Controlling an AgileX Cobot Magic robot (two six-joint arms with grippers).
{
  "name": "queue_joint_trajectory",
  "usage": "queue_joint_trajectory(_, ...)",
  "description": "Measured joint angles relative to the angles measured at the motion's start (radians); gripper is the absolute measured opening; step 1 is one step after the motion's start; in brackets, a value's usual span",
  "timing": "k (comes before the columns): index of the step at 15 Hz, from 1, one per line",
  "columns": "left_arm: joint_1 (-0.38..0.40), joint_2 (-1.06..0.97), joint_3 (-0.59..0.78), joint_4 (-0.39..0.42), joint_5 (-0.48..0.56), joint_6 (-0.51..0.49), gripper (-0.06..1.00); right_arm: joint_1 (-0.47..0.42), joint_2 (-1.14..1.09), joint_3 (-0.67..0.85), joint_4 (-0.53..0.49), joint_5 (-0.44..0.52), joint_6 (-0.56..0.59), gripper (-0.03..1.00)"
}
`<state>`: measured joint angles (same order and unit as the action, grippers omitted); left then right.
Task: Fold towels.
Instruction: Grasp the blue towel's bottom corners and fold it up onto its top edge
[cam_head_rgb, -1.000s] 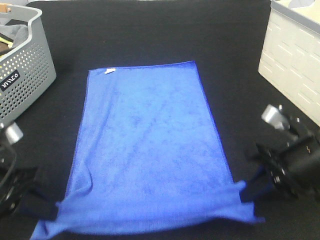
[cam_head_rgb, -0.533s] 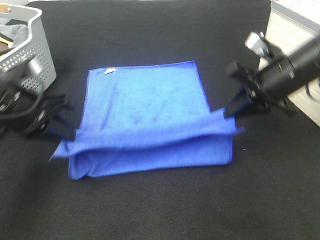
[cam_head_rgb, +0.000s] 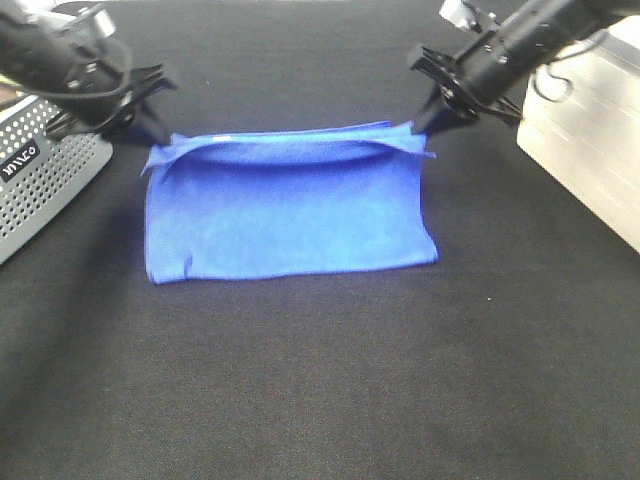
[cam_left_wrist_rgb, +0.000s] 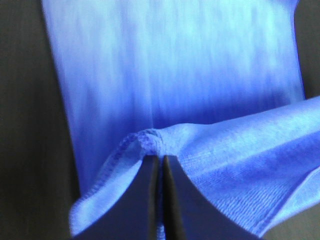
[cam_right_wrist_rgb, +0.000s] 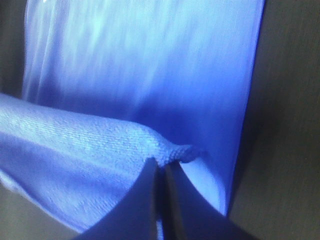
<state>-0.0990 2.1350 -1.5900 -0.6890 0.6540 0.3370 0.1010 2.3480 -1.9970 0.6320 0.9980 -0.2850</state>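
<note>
The royal-blue towel (cam_head_rgb: 285, 215) lies folded in half on the black table, its near edge carried over to the far edge. My left gripper (cam_head_rgb: 155, 137) is shut on the towel's far left corner, and my right gripper (cam_head_rgb: 420, 128) is shut on its far right corner. Both hold the top layer slightly raised above the lower layer. In the left wrist view the shut fingers (cam_left_wrist_rgb: 150, 200) pinch the towel's stitched edge (cam_left_wrist_rgb: 145, 142). In the right wrist view the fingers (cam_right_wrist_rgb: 150, 200) pinch a bunched corner (cam_right_wrist_rgb: 175, 152). The white tag is only a faint speck at the far left edge.
A grey perforated basket (cam_head_rgb: 40, 180) stands at the left, close to my left arm. A white crate (cam_head_rgb: 590, 130) stands at the right, just behind my right arm. The black table (cam_head_rgb: 320, 380) extends in front of the towel.
Both grippers have carried the towel's near edge up and away to the far edge, folding the towel in half. The fold line now lies nearest the camera.
</note>
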Motion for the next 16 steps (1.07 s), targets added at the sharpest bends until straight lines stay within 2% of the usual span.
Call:
queue_joint_trajectory(2, 0.000, 0.096, -0.126, 0.007, -0.021, 0.000, 0.01, 0.000, 0.126, -0.194, -0.003, 0.002, 0.009, 0.00)
queue_joint_trajectory(3, 0.000, 0.168, -0.214, 0.006, -0.062, 0.000, 0.01, 0.000, 0.210, -0.317, -0.004, -0.004, 0.010, 0.00)
queue_joint_trajectory(4, -0.004, 0.206, -0.257, 0.006, -0.092, 0.003, 0.01, 0.000, 0.256, -0.376, -0.005, -0.020, 0.010, 0.00)
queue_joint_trajectory(8, -0.054, 0.325, -0.349, 0.006, -0.279, 0.086, 0.01, 0.000, 0.332, -0.410, -0.030, -0.185, -0.011, 0.00)
queue_joint_trajectory(11, -0.074, 0.351, -0.352, 0.006, -0.321, 0.093, 0.05, 0.000, 0.340, -0.410, -0.042, -0.206, -0.012, 0.05)
queue_joint_trajectory(12, -0.075, 0.355, -0.352, 0.006, -0.327, 0.093, 0.13, 0.000, 0.343, -0.410, -0.042, -0.208, -0.012, 0.21)
queue_joint_trajectory(13, -0.075, 0.356, -0.352, 0.006, -0.340, 0.093, 0.32, 0.000, 0.346, -0.410, -0.042, -0.208, -0.012, 0.50)
queue_joint_trajectory(14, -0.074, 0.356, -0.354, 0.006, -0.341, 0.093, 0.48, 0.000, 0.346, -0.411, -0.042, -0.207, -0.012, 0.69)
queue_joint_trajectory(15, -0.074, 0.356, -0.355, 0.006, -0.338, 0.093, 0.65, 0.000, 0.346, -0.411, -0.047, -0.198, -0.012, 0.79)
queue_joint_trajectory(16, -0.074, 0.353, -0.355, 0.007, -0.334, 0.093, 0.75, 0.000, 0.341, -0.411, -0.051, -0.171, -0.012, 0.83)
